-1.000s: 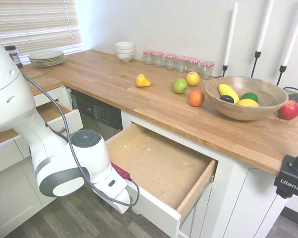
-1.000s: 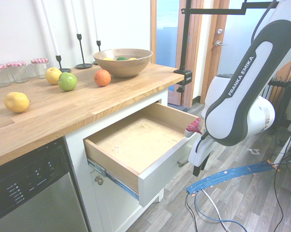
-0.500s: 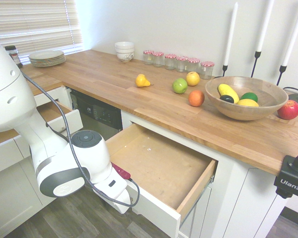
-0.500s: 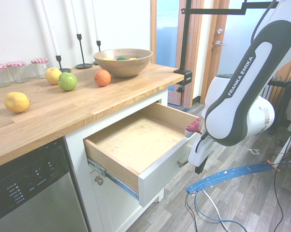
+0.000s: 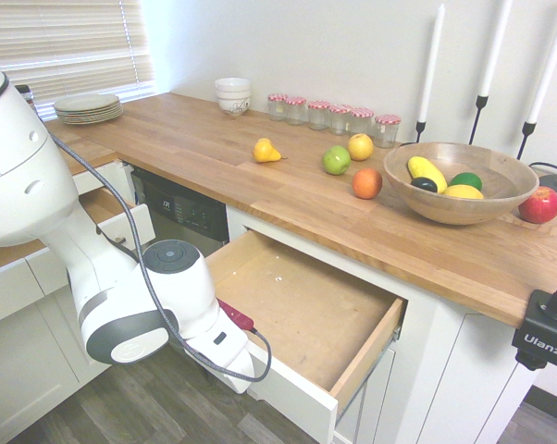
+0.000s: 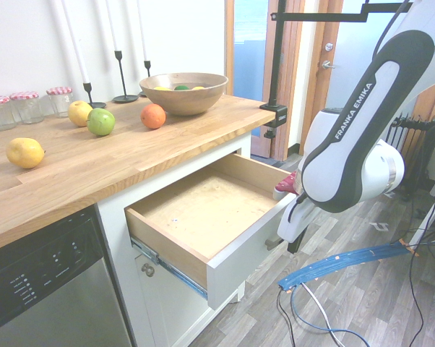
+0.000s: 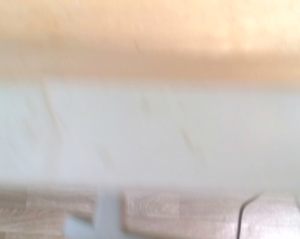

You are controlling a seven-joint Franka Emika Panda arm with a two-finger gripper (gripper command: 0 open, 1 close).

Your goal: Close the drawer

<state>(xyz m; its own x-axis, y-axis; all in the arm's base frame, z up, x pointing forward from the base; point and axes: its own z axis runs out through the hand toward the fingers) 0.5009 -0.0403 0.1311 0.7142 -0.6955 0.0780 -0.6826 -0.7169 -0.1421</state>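
Note:
The drawer (image 5: 302, 310) stands pulled far out under the wooden worktop, its bare-wood box (image 6: 203, 210) empty. Its white front panel (image 6: 250, 249) carries a dark bar handle (image 6: 272, 244). My gripper (image 6: 292, 246) hangs right in front of that panel, at the handle's end, pointing down toward the floor, and it is shut with nothing seen in it. In the first exterior view the white hand (image 5: 237, 356) sits against the panel's left end and hides the fingers. The wrist view is a blur of the white panel (image 7: 150, 129) with a wood edge above and floor below.
A smaller drawer (image 5: 121, 222) stands open at the left, past the dishwasher (image 5: 181, 208). On the worktop (image 5: 214, 148) are loose fruit, a wooden fruit bowl (image 5: 459, 180), jars, bowls and plates. Wood-plank floor (image 6: 347, 311) lies in front of the cabinets.
The arm has shifted toward the drawer's front panel, and the gripper has closed. The drawer has not visibly moved.

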